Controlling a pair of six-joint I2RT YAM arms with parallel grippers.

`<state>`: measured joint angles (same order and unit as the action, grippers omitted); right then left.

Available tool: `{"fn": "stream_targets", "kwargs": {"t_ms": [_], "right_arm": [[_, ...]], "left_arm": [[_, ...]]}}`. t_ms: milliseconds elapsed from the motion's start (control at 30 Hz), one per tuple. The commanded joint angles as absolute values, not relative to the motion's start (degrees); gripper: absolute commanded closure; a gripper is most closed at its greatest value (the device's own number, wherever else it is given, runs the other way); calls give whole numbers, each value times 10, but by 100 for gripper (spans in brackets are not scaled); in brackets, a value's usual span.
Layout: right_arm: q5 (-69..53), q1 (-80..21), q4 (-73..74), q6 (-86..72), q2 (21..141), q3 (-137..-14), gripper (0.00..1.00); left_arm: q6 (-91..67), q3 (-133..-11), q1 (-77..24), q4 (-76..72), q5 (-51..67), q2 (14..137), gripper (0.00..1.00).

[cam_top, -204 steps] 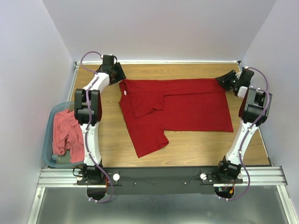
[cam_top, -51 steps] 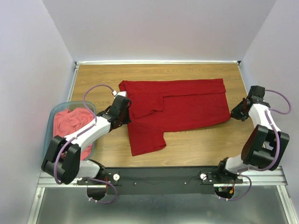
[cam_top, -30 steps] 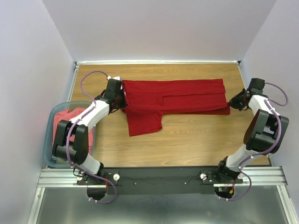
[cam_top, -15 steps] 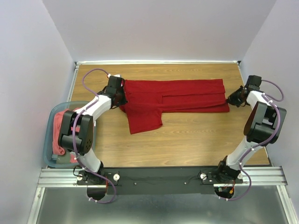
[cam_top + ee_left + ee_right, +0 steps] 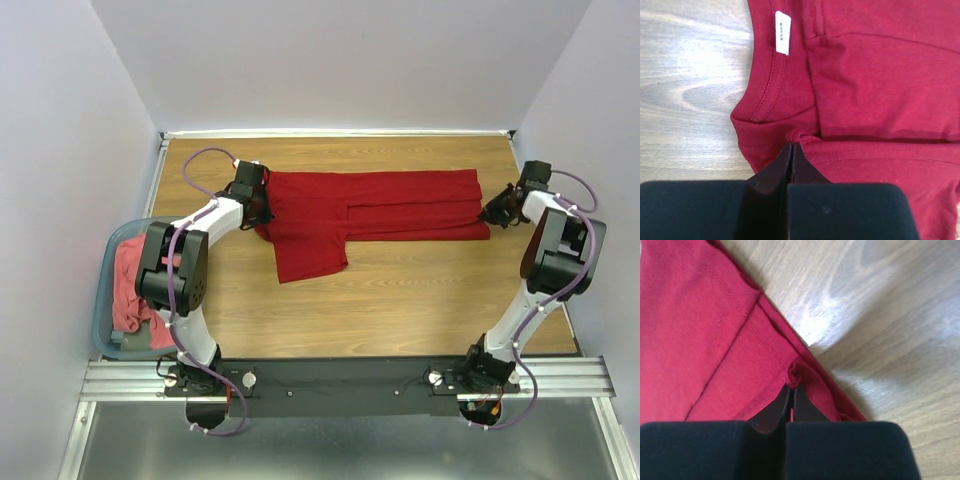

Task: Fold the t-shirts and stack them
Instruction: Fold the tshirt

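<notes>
Folding red shirt [image 5: 400, 205] lengthwise on desk [image 5: 420, 290]. Pinches collar end in shut left fingers [image 5: 775, 170], hem in shut right fingers [image 5: 774, 412]. Next likely needs release, then sleeve tuck.

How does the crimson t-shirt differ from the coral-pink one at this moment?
The crimson t-shirt lies on the table, partly folded into a long band; the coral-pink t-shirt sits crumpled in the tub. The left pincer and right pincer pinch the crimson t-shirt's opposite ends; neither touches the coral-pink t-shirt. Both are soft reddish cloth.
</notes>
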<state>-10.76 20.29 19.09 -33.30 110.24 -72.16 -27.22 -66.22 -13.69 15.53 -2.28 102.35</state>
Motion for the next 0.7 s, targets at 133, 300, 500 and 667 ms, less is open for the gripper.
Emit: {"fn": "stream_targets", "kwargs": {"t_ms": [133, 300, 500, 667], "right_arm": [[-76, 177, 178, -299, 1094, -739, 69], [-50, 148, 180, -282, 1042, -715, 44], [-4, 90, 187, -255, 944, -659, 28], [20, 53, 195, -242, 865, -608, 24]], "left_arm": [[-266, -675, -132, 142, -45, 998, 51], [-263, -662, -134, 147, -61, 951, 31], [-274, -609, -171, 170, -79, 860, 25], [-308, -546, -242, 192, -112, 797, 24]]}}
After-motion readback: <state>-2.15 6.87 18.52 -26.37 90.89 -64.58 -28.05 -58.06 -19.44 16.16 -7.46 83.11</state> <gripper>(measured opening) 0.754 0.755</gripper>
